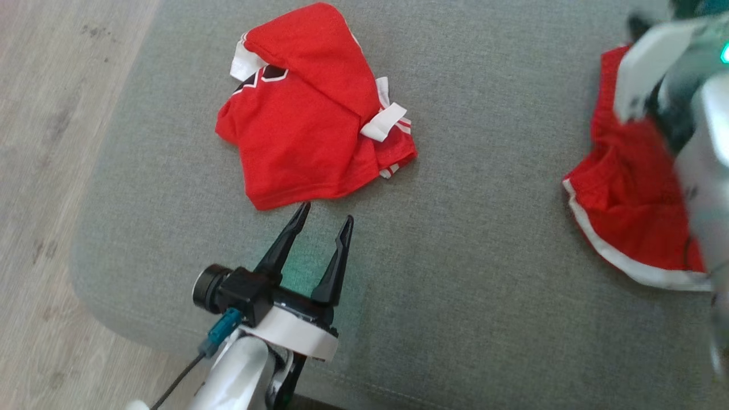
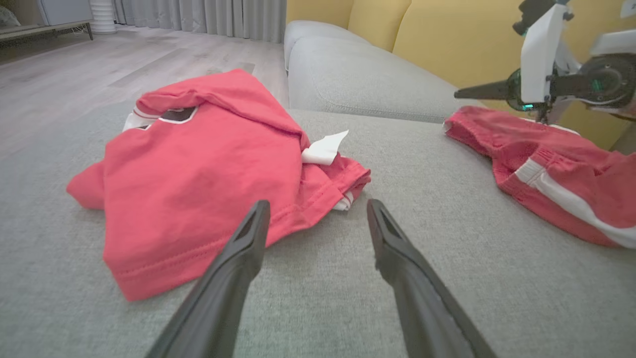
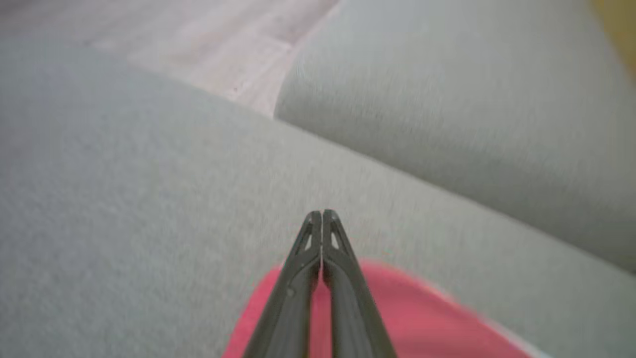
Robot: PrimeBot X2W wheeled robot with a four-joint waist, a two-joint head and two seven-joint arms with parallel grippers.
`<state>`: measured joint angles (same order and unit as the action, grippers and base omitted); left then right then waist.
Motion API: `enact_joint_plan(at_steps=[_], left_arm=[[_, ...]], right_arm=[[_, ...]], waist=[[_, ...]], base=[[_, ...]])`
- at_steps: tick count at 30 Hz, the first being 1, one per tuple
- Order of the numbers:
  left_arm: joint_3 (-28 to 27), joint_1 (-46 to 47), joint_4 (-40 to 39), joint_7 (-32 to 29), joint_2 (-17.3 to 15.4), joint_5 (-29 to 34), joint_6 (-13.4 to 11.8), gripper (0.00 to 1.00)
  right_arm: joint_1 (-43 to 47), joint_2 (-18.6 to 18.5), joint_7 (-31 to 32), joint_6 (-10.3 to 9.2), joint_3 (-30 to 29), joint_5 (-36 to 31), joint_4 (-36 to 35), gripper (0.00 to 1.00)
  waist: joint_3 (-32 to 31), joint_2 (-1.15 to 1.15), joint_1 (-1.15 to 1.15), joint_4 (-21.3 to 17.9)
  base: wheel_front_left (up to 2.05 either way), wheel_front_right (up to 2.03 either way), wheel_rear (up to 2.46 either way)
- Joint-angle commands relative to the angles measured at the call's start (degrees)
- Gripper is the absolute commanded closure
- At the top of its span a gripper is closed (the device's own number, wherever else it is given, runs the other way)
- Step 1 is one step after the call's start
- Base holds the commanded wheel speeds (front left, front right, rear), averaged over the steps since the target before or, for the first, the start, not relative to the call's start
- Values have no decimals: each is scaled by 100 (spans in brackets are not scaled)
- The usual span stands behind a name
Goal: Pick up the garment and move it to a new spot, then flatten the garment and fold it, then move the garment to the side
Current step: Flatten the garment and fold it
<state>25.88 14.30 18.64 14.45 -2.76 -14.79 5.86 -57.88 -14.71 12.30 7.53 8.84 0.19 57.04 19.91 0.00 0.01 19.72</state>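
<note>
left fingers [image 1: 282, 245] apart, right fingers [image 3: 298, 278] together

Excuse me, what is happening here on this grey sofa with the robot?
A robot is tending red clothes on a grey sofa cushion. Its left gripper is open at the near hem of the crumpled red shirt. Its right gripper is shut above a second red garment with white trim, no cloth between its tips.

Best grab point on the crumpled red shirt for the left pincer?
Take the shirt by its near hem, coming in low from the robot's side. That edge lies stitched and flat on the couch, facing the open left pincer; farther back the cloth is bunched in folded layers, so a pinch there would likely catch several.
</note>
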Motion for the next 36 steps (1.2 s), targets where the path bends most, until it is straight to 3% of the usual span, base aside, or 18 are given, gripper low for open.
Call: enact_joint_plan(at_steps=[1,8,15,16,17,19,29,36], left_arm=[[-136,160,-177,55,-13,-57,-28,0],[23,275,-241,55,-12,-205,-81,0],[68,305,-248,55,-12,-268,-129,0],[68,297,-238,55,-12,-271,-134,0],[62,286,-226,55,-12,-274,-143,0],[38,266,-206,55,-12,-263,-156,0],[-269,133,-168,55,-12,24,-128,0],[-622,-39,-223,55,-73,214,-80,0]], right_arm=[[-433,-26,-235,-4,204,57,-158,100],[-1111,-212,-1009,-4,727,-175,147,100],[-1454,-154,-1504,-4,719,-338,684,100],[-1450,-113,-1522,-4,707,-346,776,70],[-1429,-79,-1578,-4,705,-361,847,26],[-1352,-43,-1767,-4,705,-404,941,0],[-585,360,-2634,-4,357,-4,951,0],[618,693,-2726,-4,97,406,-195,0]], waist=[[28,0,-1,11],[89,0,-1,136],[92,0,-1,266],[75,0,-1,265],[47,0,-1,253],[-30,0,-1,202],[-653,0,-1,-491],[-1060,0,-1,-1284]], base=[[0,0,0],[0,0,0],[0,0,0],[0,0,0],[0,0,0],[0,0,0],[0,0,0],[0,0,0]])
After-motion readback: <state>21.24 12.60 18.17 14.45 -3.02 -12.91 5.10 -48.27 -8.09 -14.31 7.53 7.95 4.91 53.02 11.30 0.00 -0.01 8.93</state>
